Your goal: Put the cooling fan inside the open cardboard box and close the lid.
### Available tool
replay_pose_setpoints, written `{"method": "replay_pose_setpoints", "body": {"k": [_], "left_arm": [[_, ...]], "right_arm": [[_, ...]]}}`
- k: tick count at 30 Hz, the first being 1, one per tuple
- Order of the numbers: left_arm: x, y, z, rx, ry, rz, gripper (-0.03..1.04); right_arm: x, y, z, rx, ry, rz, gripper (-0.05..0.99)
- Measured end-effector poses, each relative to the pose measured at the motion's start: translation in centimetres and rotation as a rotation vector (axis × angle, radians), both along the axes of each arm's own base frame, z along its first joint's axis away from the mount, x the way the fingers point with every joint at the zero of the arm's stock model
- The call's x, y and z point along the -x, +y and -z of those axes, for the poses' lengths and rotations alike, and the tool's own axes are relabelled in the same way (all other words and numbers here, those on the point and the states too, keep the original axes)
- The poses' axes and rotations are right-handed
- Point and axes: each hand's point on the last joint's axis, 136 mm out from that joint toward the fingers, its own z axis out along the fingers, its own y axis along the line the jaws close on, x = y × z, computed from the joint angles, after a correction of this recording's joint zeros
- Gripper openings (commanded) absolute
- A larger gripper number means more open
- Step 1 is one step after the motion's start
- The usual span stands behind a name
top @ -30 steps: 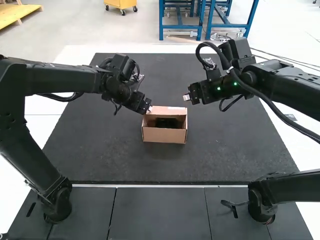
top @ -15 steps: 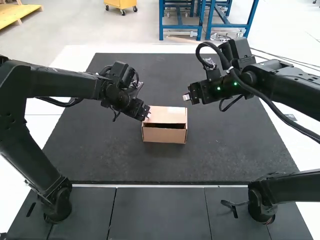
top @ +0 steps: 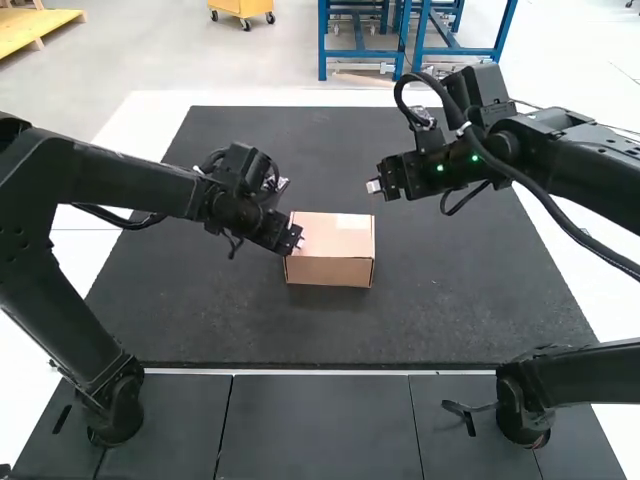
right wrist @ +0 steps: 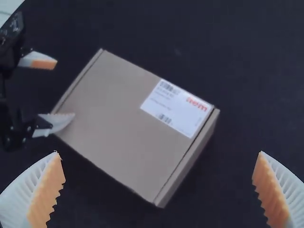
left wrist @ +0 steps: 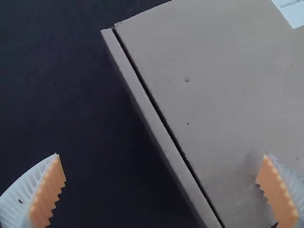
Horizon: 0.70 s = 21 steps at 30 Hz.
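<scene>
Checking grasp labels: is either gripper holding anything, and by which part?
Nothing is held. The left gripper is open at the cardboard box's left edge, one finger over the closed lid. The right gripper is open, apart from the box.

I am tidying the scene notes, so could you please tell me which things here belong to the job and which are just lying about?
Job: cardboard box, lid flat down; left jaws, open, astride the box's edge nearest the left arm; right jaws, open, in the air clear of the box.
Lying about: black mat under the box; white tabletop around it.
</scene>
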Motion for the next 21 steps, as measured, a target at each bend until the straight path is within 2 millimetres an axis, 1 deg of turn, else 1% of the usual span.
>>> {"method": "replay_pose_setpoints", "body": {"k": [6,9,12,15,16,18,21], "left_arm": [[0.2,0.0,0.4,0.002,-0.003,0.000,0.96],[0.3,0.2,0.5,-0.005,0.011,-0.003,0.96],[0.0,0.9,-0.1,-0.008,0.038,-0.018,0.96],[-0.8,2.1,-0.7,-0.024,0.042,-0.041,0.96],[-1.2,2.5,-1.1,-0.027,0.032,-0.049,0.96],[-2.4,3.4,-2.7,-0.031,-0.005,-0.075,0.96],[-3.9,4.7,-6.2,-0.013,-0.080,-0.113,0.96]], "right_arm": [[0.0,-0.1,0.0,-0.008,0.006,0.010,0.90],[-0.3,-0.4,0.0,-0.014,0.011,0.030,0.91],[-0.3,-0.7,-0.3,-0.024,0.005,0.044,0.91],[-0.3,-0.8,-1.2,-0.044,-0.018,0.049,0.91],[-0.2,-0.8,-1.6,-0.054,-0.028,0.054,0.91],[-0.5,-0.9,-2.7,-0.084,-0.065,0.068,0.91],[-0.7,-0.9,-4.5,-0.127,-0.123,0.084,0.91]]}}
